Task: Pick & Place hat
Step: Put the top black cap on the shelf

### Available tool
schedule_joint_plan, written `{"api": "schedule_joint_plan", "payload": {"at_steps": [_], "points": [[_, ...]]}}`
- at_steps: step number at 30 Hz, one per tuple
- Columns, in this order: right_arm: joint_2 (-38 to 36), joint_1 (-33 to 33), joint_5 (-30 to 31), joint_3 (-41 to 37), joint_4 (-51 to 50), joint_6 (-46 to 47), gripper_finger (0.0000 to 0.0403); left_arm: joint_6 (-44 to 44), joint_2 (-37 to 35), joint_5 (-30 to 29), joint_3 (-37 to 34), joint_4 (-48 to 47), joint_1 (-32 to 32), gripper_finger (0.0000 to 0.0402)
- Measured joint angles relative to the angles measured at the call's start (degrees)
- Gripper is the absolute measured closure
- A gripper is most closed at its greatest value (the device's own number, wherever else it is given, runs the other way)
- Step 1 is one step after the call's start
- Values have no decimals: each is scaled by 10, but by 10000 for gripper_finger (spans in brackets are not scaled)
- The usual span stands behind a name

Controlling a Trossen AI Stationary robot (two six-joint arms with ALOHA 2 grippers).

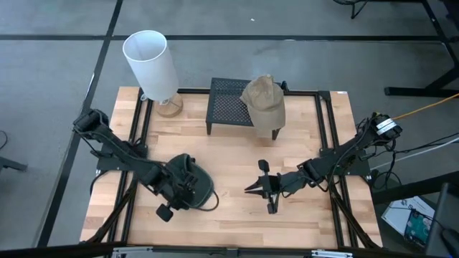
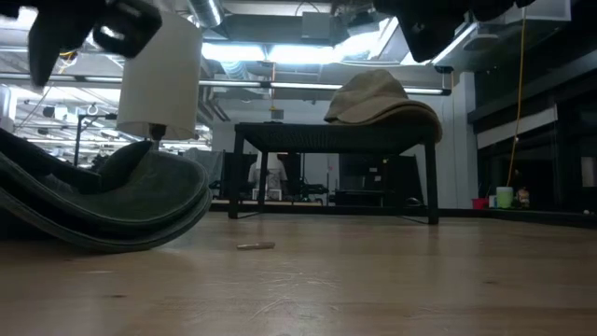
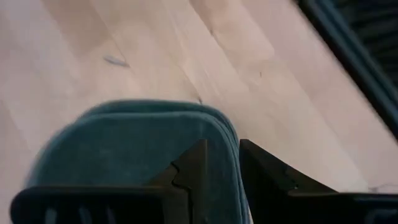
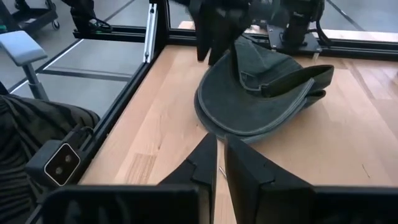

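- High view first: I have the left hand [image 1: 188,188] low over the front-left of the worktop [image 1: 237,215], still part open over the brim of the dark hat [image 1: 192,185], which lies partly on the wood below it.
- Left wrist view shows no grip yet: the teal-grey brim [image 3: 143,137] sits below my two fingers [image 3: 193,165], which are still apart.
- Low view shows the dark hat tilted, one side of the brim raised and the rest resting on the worktop, not yet held.
- My right hand [image 1: 257,188] waits near the middle of the worktop with its fingers closed on nothing, pointing at the dark hat and well apart from it.
- A tan hat [image 1: 263,100] already sits on one end of the black mesh stand [image 1: 228,106] at the back; a lamp with a white shade [image 1: 150,64] stands just beside the stand's other end.
- My judgement: the step in hand is reaching to grasp the dark hat, probably to carry it to the free part of the stand.
- To do it well I would bring the open fingers onto the brim and close them, then raise straight up until the hat clears the wood, move slowly so the grip does not slip, and steer wide of the lamp.
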Motion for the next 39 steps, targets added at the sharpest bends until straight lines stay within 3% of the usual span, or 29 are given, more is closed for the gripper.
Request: {"api": "schedule_joint_plan", "payload": {"at_steps": [7, 21, 39], "points": [[0, 0, -20, -2, 4, -6, 369, -19, 50, 0, 0, 0, -5, 313], [0, 0, -21, -2, 2, -14, 369, -76, 48, 26, 0, -19, -19, 313], [0, 0, -21, -2, 1, -12, 369, -88, 48, -108, 0, -101, -32, 314]]}}
